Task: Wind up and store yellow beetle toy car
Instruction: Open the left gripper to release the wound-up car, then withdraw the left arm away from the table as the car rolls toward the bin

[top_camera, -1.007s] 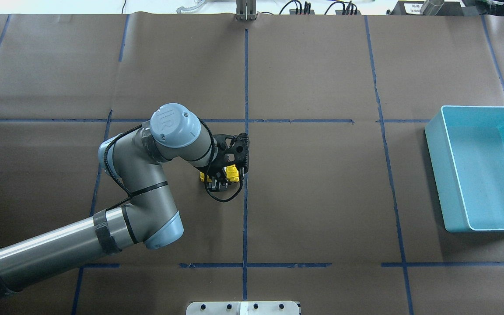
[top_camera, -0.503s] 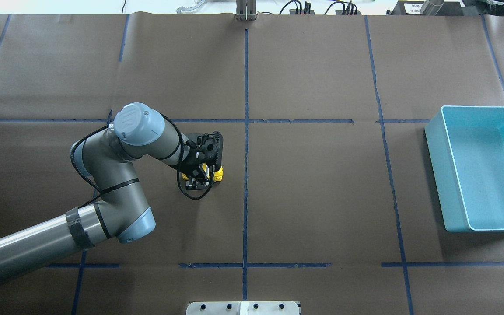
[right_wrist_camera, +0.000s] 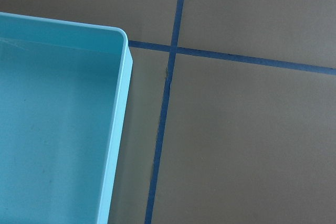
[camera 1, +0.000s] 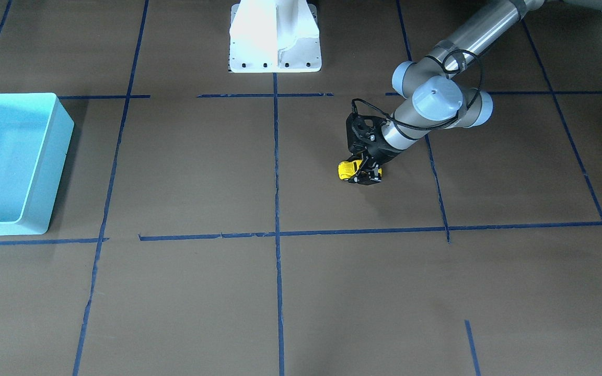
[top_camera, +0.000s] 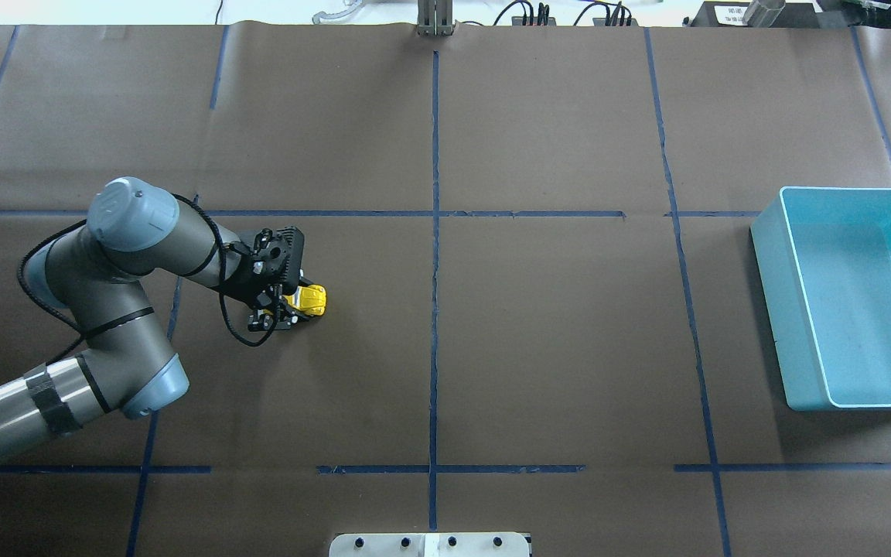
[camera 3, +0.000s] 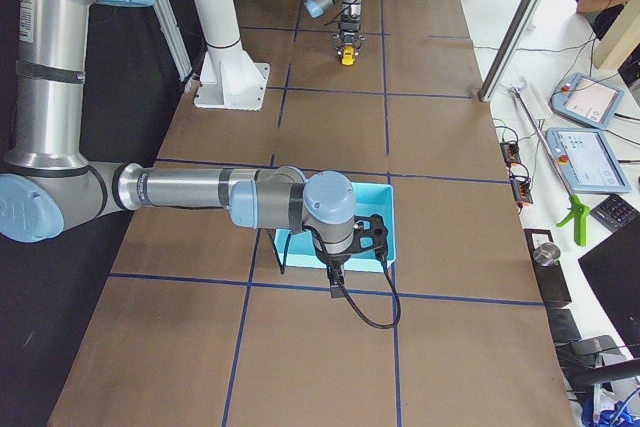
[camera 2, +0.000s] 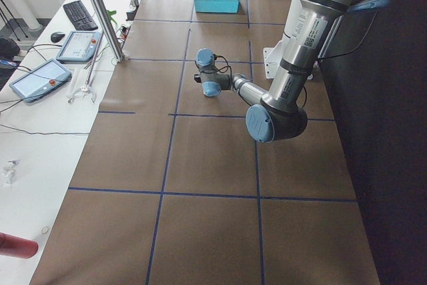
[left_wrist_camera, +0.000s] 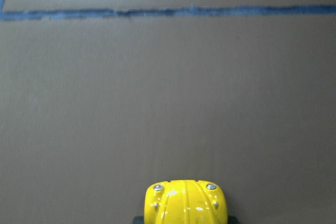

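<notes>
The yellow beetle toy car (top_camera: 312,299) stands on the brown table, left of the centre line. It also shows in the front view (camera 1: 346,169) and as a yellow hood at the bottom of the left wrist view (left_wrist_camera: 185,203). My left gripper (top_camera: 283,308) is shut on the car's rear half, its nose sticking out toward the middle; the gripper also shows in the front view (camera 1: 365,175). My right gripper (camera 3: 338,265) shows only in the exterior right view, hovering by the blue bin's near edge; I cannot tell whether it is open or shut.
An empty light blue bin (top_camera: 790,309) stands at the table's right end, and also shows in the front view (camera 1: 39,172) and the right wrist view (right_wrist_camera: 123,103). Blue tape lines divide the table. The white robot base (camera 1: 275,36) is at the near edge.
My left arm has pulled the yellow car steadily to the left along the table, away from the centre tape line, still gripping it.
</notes>
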Motion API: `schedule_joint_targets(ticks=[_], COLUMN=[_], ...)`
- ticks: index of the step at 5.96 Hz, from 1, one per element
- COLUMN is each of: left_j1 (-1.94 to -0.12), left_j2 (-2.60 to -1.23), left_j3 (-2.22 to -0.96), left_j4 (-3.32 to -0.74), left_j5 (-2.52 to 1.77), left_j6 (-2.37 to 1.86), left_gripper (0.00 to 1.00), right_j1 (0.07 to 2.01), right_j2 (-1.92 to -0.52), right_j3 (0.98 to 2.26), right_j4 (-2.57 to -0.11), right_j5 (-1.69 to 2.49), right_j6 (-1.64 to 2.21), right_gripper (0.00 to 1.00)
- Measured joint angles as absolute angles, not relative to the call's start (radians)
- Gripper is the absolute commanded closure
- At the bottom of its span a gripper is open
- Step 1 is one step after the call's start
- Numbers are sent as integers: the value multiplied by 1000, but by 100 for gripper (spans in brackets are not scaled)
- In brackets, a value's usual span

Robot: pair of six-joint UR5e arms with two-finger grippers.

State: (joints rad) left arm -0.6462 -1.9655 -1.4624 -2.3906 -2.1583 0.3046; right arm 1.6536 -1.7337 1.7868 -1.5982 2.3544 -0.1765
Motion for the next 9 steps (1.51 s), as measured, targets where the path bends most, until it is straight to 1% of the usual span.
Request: schedule_joint_targets(ticks=[2,5,7,9], left_j1=[-714,-774,-872,-981], left_j2=[-1901,-1866,-1863,-1866], left_j3=[-1476,-1492,-1507,-1539], left_j4=[-2435,-2458,-2403,-2280], left_j5=[-2244,-2285,-2420,-2550], left_j6=[302,294,231,185], left_gripper=[0,0,0,0], right_j1=[1654,1654,1654,1654], right_j2=[-1735,-1735,-1735,-1735], right_j3=[1785,1784,1784,1784], right_j4=[-1582,-1581,-1580,-1580], right_j5=[2356,2356,2356,2356], right_j6=[-176,-176,-176,-176], right_gripper=[0,0,0,0])
